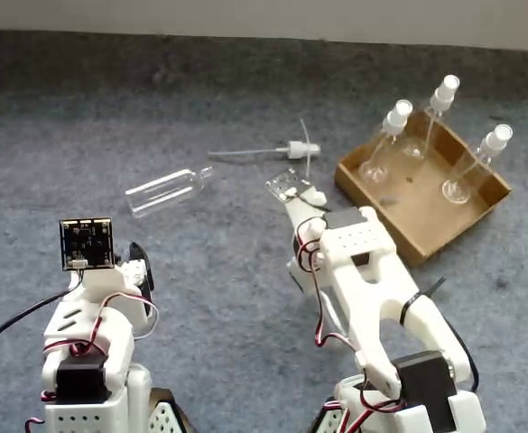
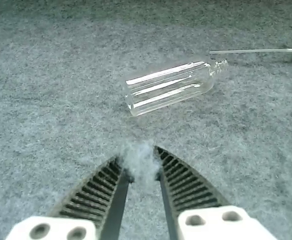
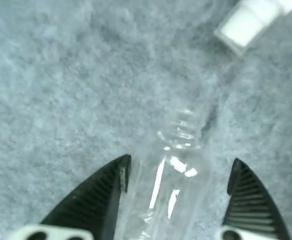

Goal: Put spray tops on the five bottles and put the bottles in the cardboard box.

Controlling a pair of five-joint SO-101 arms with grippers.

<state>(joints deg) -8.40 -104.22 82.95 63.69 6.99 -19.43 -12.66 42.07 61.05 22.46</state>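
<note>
Box (image 1: 423, 215) sits on grey carpet (image 1: 200, 298), far right in the high view. Contents: three topped bottles (image 1: 426, 122), standing on the box floor with their white tops rising above the walls. Outside the box, all on the carpet: one bare bottle (image 1: 167, 189) on its side, well left of the box, open neck towards a loose top (image 1: 291, 150) whose thin tube lies just beyond that neck. A second bare bottle (image 1: 286, 187) lies at the tip of the right arm, nearer the robot than the loose top, with a white spray head (image 1: 315, 196) just beside it. The left wrist view adds: left gripper (image 2: 142, 165) over bare carpet, fingers narrowly parted, pinching nothing, near the bare bottle (image 2: 170, 87) but apart from it; tube of the loose top (image 2: 250, 50) at the edge of that view. The right wrist view adds: right gripper (image 3: 178, 167) spread wide with the second bare bottle (image 3: 183, 135) lying between its fingers, neck pointing away from the wrist; one finger is at the glass edge, contact cannot be told, the other stands apart. The spray head (image 3: 245, 22) lies beyond the neck, to one side.
</note>
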